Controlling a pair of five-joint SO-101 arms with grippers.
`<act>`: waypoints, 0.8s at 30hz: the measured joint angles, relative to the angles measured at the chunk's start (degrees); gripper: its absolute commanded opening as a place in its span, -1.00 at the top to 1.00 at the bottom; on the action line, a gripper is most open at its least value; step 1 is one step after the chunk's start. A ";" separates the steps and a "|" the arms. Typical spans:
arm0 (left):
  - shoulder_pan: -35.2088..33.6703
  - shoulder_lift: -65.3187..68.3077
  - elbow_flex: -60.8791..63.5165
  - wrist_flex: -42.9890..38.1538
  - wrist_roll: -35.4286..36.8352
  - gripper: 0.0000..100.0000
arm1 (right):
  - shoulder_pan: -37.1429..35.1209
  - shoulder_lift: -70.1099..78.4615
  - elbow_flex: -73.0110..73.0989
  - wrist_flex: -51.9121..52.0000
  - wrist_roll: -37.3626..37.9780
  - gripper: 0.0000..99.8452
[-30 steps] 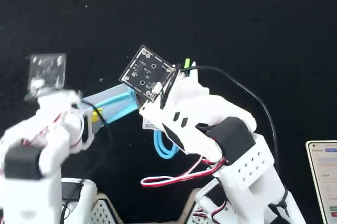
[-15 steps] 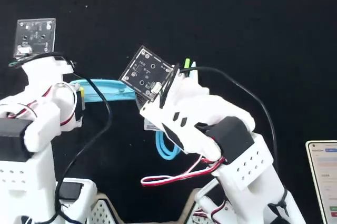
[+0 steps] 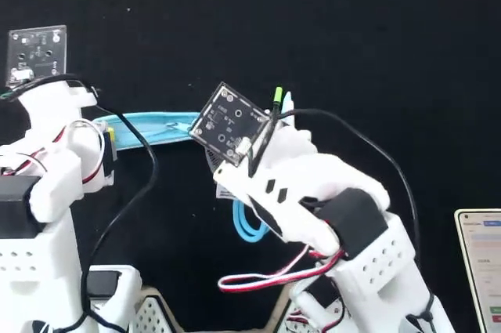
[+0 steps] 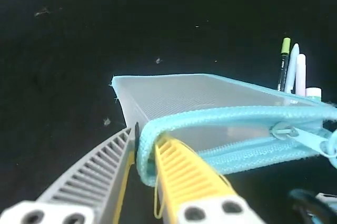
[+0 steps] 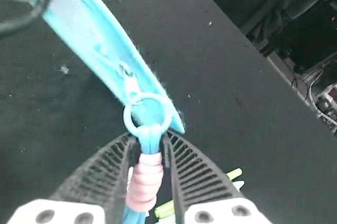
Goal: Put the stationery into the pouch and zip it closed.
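The pouch (image 3: pixel 153 128) is translucent with a teal zipper edge and lies stretched between the two arms. My left gripper (image 4: pixel 146 137) is shut on its end, grey and yellow fingers (image 4: pixel 181 174) pinching the teal rim (image 4: pixel 210 116). My right gripper (image 5: pixel 148 140) is shut on the teal pull cord (image 5: pixel 143 174) with its pink bead, tied to the zipper ring (image 5: pixel 147 110). The zipper slider (image 4: pixel 284 129) sits near the pouch's right-arm end. Pens (image 4: pixel 293 68) stick out past that end, also seen as pens (image 3: pixel 280 99) beside the right arm. Part of the pouch hides under the right wrist.
A loop of teal cord (image 3: pixel 246 223) hangs under the right arm. A tablet (image 3: pixel 479 270) lies at the table's right edge. Cables and red-white wires (image 3: pixel 266 274) trail near the arm bases. The black table (image 3: pixel 376 59) extends far behind.
The left arm has swung back and to the left with the pouch end, pulling the pouch from slanted to level. The right arm shifted slightly right, still holding the cord.
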 measured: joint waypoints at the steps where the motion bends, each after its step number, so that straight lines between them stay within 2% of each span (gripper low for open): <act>1: -0.44 0.00 0.18 0.00 -0.26 0.94 | 0.00 0.00 0.00 0.00 0.00 0.98; 8: -6.15 0.18 3.96 0.00 -6.42 0.94 | 0.18 -1.49 0.09 0.00 0.00 0.98; 13: -8.70 5.54 2.29 -0.09 -11.34 0.94 | 3.08 0.35 0.09 -1.76 0.00 0.98; 24: -8.79 13.45 -1.14 -0.53 -12.57 0.94 | 8.44 1.93 0.97 -2.46 3.16 0.98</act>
